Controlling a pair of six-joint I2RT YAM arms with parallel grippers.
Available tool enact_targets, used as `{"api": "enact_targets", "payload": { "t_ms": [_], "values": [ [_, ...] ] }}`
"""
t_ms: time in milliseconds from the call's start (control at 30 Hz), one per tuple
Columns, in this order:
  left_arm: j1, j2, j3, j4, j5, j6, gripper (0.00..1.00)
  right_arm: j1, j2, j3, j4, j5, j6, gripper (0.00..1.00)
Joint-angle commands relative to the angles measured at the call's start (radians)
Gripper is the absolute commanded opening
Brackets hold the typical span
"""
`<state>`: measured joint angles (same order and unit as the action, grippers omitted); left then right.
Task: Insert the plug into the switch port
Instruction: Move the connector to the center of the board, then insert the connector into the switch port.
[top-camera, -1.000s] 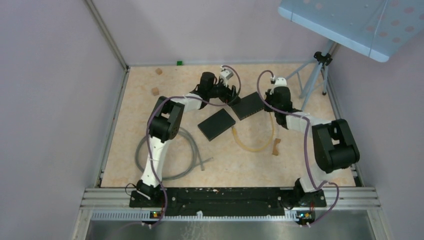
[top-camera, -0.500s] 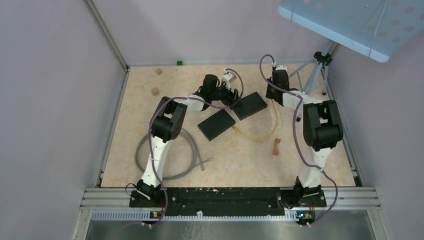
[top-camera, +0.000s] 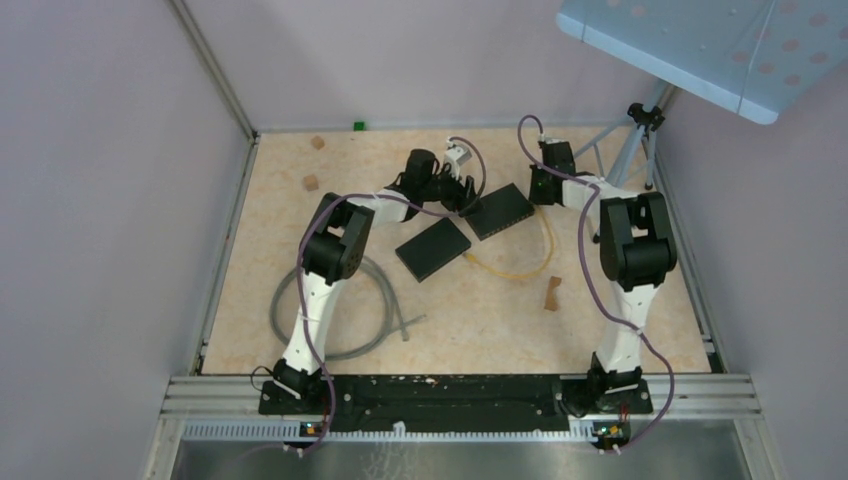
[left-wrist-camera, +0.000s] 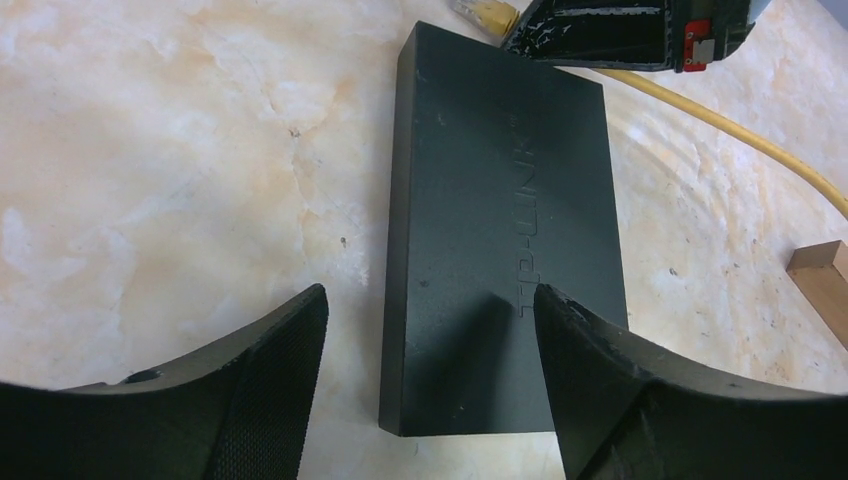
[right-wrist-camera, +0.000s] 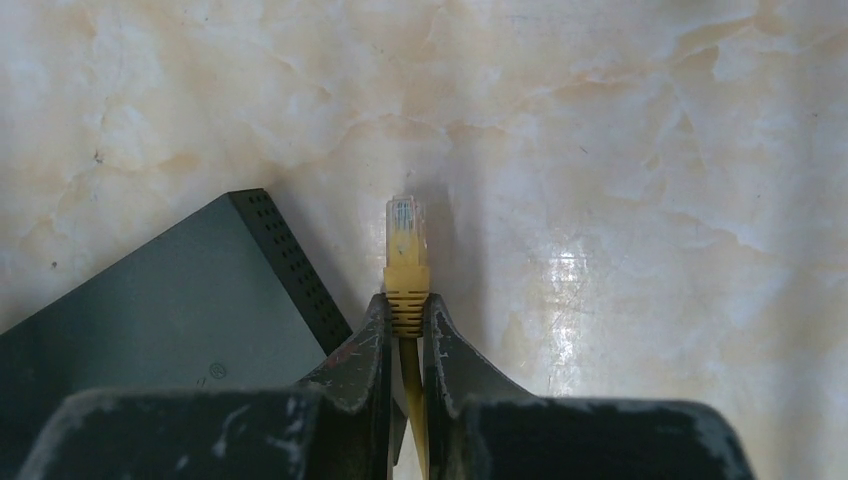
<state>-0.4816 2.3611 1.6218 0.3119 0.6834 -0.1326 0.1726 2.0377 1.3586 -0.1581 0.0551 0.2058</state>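
Honestly, nothing near the bases needs touching: the grey cable (top-camera: 384, 300) and the spare black box (top-camera: 433, 248) can be left alone. Further out, the yellow cable (top-camera: 510, 275) is seen trailing loosely over the table, and that slack should be kept so the plug isn't dragged sideways. The plug (right-wrist-camera: 404, 240) is clenched by its yellow boot in the right gripper (right-wrist-camera: 405, 310), clear tip sticking out, just beside a corner of the switch (right-wrist-camera: 150, 290) but not lined up with any port. Only a vented side is shown there. The ports can't be made out, so that face has to be found first. The left gripper (left-wrist-camera: 430, 310) is spread wide astride the switch, grasping nothing. The box should probably be pinned before the plug is pushed in square, or it'll get shoved.
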Motion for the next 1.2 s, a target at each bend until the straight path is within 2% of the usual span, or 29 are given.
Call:
{"api": "enact_targets", "payload": {
  "t_ms": [0, 100, 300, 500, 633, 733, 833, 933, 1033, 1167],
  "values": [
    [-0.004, -0.014, -0.010, -0.013, 0.014, -0.017, 0.76, 0.006, -0.008, -0.002, -0.020, -0.074, -0.008, 0.00],
    [-0.005, -0.046, -0.070, -0.012, 0.004, -0.022, 0.72, 0.022, -0.023, -0.023, -0.012, -0.093, -0.018, 0.00],
    [-0.003, -0.153, -0.239, -0.017, -0.031, -0.008, 0.70, 0.099, -0.056, -0.044, -0.017, -0.107, -0.028, 0.00],
    [-0.001, -0.284, -0.351, -0.132, -0.083, 0.026, 0.69, 0.189, -0.093, -0.082, -0.005, -0.090, -0.011, 0.00],
    [-0.001, -0.365, -0.426, -0.149, -0.108, 0.028, 0.69, 0.210, -0.148, -0.135, 0.030, -0.089, 0.015, 0.00],
    [0.003, -0.426, -0.451, -0.168, -0.154, 0.023, 0.72, 0.213, -0.202, -0.161, 0.014, -0.034, 0.001, 0.00],
    [0.007, -0.489, -0.428, -0.201, -0.191, 0.009, 0.78, 0.214, -0.307, -0.195, 0.003, 0.056, -0.025, 0.00],
    [0.007, -0.569, -0.387, -0.227, -0.191, -0.014, 0.84, 0.213, -0.435, -0.248, 0.020, 0.072, -0.075, 0.00],
    [0.007, -0.701, -0.393, -0.224, -0.170, -0.039, 0.88, 0.214, -0.601, -0.341, 0.070, -0.052, -0.130, 0.00],
    [0.005, -0.951, -0.516, -0.136, -0.174, -0.039, 0.94, 0.213, -0.839, -0.468, 0.201, -0.241, -0.143, 0.00]
  ]
}}
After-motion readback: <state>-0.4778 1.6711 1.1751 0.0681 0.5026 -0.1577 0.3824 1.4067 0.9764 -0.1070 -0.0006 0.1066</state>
